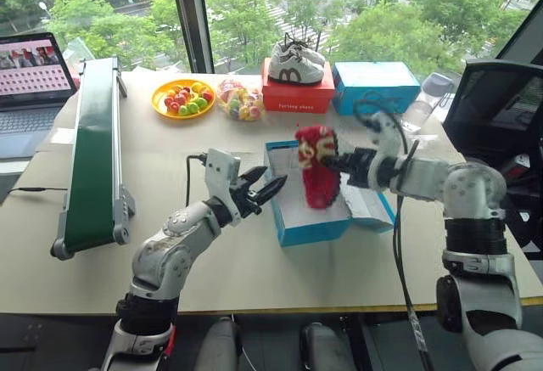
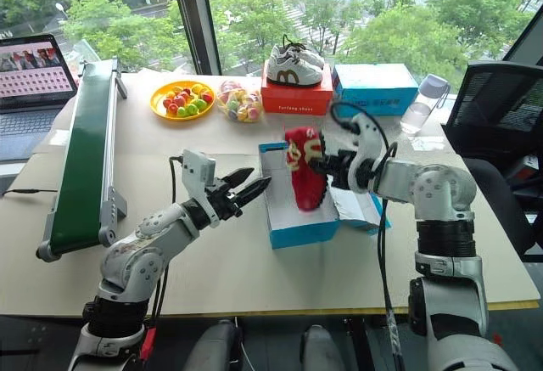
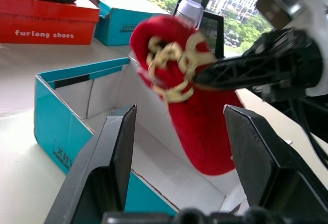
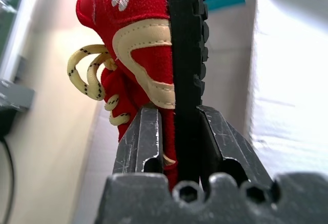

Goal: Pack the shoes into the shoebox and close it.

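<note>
My right gripper (image 1: 333,163) is shut on a red shoe (image 1: 318,167) with pale curly marks and cream laces. In the right wrist view its fingers (image 4: 146,131) clamp the shoe (image 4: 138,39) at the black sole. The shoe hangs toe down over the open blue shoebox (image 1: 310,228), its lower end inside the white interior (image 3: 154,157). The box's lid flap (image 1: 371,207) lies open to the right. My left gripper (image 1: 273,182) stands open just left of the box, well above its rim and pointing at the shoe (image 3: 189,106). It holds nothing.
At the back stand a red box (image 1: 297,97) carrying white sneakers (image 1: 295,64), a plainer blue box (image 1: 376,87), a yellow plate of fruit (image 1: 182,98) and a candy bag (image 1: 239,101). A green conveyor (image 1: 93,154) and laptop (image 1: 30,74) are left; a bottle (image 2: 422,103) and chair (image 1: 501,116) right.
</note>
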Robot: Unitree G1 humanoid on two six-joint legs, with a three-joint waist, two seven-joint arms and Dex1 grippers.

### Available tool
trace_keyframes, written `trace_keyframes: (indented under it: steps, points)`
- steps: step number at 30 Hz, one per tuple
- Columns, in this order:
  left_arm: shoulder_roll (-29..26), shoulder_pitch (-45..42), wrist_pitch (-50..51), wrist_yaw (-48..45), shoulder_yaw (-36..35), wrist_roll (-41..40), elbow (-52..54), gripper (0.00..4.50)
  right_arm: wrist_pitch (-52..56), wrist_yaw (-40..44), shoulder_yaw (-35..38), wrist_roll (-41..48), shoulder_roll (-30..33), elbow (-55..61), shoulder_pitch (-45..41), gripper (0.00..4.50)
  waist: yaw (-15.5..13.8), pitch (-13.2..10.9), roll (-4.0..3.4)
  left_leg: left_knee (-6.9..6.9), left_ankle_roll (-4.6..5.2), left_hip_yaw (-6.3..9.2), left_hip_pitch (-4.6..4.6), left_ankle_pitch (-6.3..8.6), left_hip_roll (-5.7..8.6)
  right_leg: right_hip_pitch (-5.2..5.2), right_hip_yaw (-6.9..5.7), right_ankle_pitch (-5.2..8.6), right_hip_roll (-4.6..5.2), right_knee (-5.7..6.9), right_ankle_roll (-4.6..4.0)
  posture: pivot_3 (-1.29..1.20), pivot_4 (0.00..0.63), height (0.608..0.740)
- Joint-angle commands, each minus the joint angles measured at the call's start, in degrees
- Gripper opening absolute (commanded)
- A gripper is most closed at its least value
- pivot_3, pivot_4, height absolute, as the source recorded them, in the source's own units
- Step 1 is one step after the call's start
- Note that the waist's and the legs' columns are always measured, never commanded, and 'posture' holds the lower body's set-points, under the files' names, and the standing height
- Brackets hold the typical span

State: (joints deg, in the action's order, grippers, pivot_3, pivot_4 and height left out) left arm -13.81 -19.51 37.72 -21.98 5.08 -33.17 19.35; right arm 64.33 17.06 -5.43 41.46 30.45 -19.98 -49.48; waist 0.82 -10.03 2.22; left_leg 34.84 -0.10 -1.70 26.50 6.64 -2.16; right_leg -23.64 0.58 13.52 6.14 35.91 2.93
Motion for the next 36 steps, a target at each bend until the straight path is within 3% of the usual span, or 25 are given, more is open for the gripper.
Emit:
trace_keyframes:
  steps: [1, 5, 11, 17, 20, 25, 31, 34, 36]
  points:
    - [0.6, 0.5, -0.4, -0.2, 0.5, 0.1, 3.0, 2.89, -9.0, 4.5, -3.9, -9.9, -1.2, -9.5, -4.1, 0.80, 0.0, 0.0, 0.00, 0.00, 0.00, 0.00, 0.00, 0.00, 0.00, -0.01, 0.00, 0.00, 0.00, 0.00, 0.00, 0.00, 0.150, 0.733]
    - [1.0, 1.8, -0.3, -0.2, 1.0, 0.1, 3.8, 2.89, -18.2, 6.3, -5.5, -18.0, -5.4, -23.8, -9.1, 0.80, 0.3, 0.0, 0.01, 0.05, 0.00, -0.01, -0.05, 0.00, -0.01, 0.05, 0.03, -0.04, -0.04, 0.01, 0.04, 0.00, 0.150, 0.733]
    - [1.3, 2.3, -0.1, 0.2, 1.5, 0.6, 4.6, 2.89, -25.0, 8.1, -3.1, -23.3, -9.2, -35.7, -13.7, 0.80, 0.3, 0.0, 0.01, 0.17, -0.10, 0.00, -0.22, 0.06, -0.10, 0.26, 0.01, -0.19, -0.10, -0.08, -0.14, 0.00, 0.150, 0.733]
    - [1.2, 2.6, -0.1, 0.3, 0.9, 0.8, 4.9, 2.93, -26.1, 8.5, -0.1, -25.5, -11.0, -36.7, -15.4, 2.76, 0.1, 0.0, 0.00, 0.17, -0.11, -0.01, -0.21, 0.06, -0.11, 0.23, 0.01, -0.12, -0.10, -0.02, -0.39, 0.00, 0.150, 0.733]
    - [0.4, 2.9, -0.8, 0.4, -0.3, 1.7, 4.5, 2.93, -26.0, 7.5, 0.9, -26.6, -11.2, -29.7, -15.8, 3.69, 0.1, 0.0, -0.01, 0.13, -0.02, -0.02, -0.13, 0.01, -0.10, 0.15, 0.04, -0.26, -0.11, -0.03, -0.01, 0.00, 0.150, 0.733]
    - [-0.6, 3.1, -2.3, 2.3, -4.6, 2.9, 2.6, 2.93, -18.0, 5.9, 4.1, -24.2, -11.8, -12.1, -14.0, 3.69, 0.2, 0.0, -0.07, 0.11, 0.01, -0.04, 0.55, -0.02, -0.13, -0.68, 0.13, -0.28, -0.17, 0.23, -0.02, 0.00, 0.150, 0.733]
    - [-2.5, 1.6, -5.9, 8.8, -11.7, 9.2, -2.8, 2.93, -8.9, 3.2, 7.2, -21.5, -13.2, 7.5, -9.8, 3.69, -0.1, 0.0, -0.07, 0.15, 0.01, -0.03, 0.57, -0.01, -0.16, -0.63, 0.06, -0.29, -0.20, 0.23, 0.00, 0.00, 0.150, 0.733]
    - [-4.3, -0.5, -8.6, 21.4, -21.1, 15.8, -9.7, 2.93, -12.1, 12.4, 7.9, -14.5, -13.1, 21.1, -4.5, 3.69, -0.2, 0.0, -0.07, 0.18, 0.01, -0.03, 0.57, -0.01, -0.19, -0.61, 0.02, -0.32, -0.22, 0.20, -0.02, 0.00, 0.150, 0.733]
    - [-5.7, -0.1, -8.8, 23.6, -23.7, 17.6, -11.7, 2.93, -15.8, 18.1, 6.9, -11.8, -12.0, 28.9, 0.4, 3.69, -0.1, 0.0, -0.07, 0.20, 0.00, -0.02, 0.58, -0.01, -0.29, -0.61, 0.03, -0.33, -0.32, 0.16, -0.02, 0.00, 0.150, 0.733]
